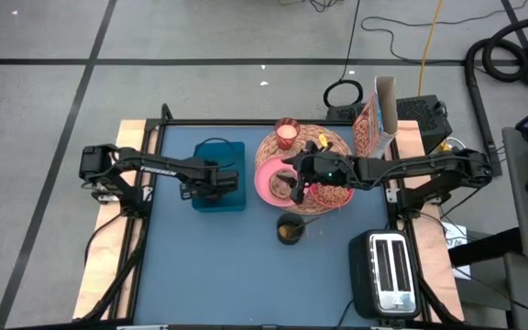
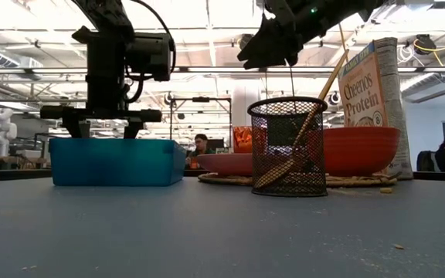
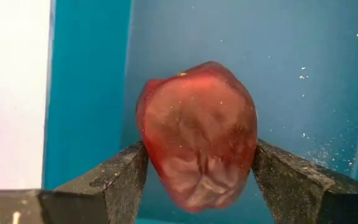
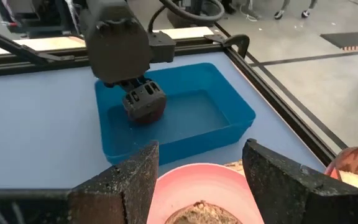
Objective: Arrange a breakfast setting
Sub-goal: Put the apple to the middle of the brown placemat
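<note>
Your left gripper (image 3: 197, 180) clamps the dark-red fruit (image 3: 197, 134) inside the blue tray (image 1: 219, 174) on the desk (image 1: 246, 266); only the left wrist view shows both fingers pressing its sides. From above, your right gripper (image 1: 293, 176) hangs over the pink plate (image 1: 269, 179), fingers spread, holding nothing.

A wire mesh cup (image 2: 288, 147) stands before the coral-red bowl (image 2: 360, 150).

Bright even overhead light, glaring ceiling strips in low view, soft shadows
</note>
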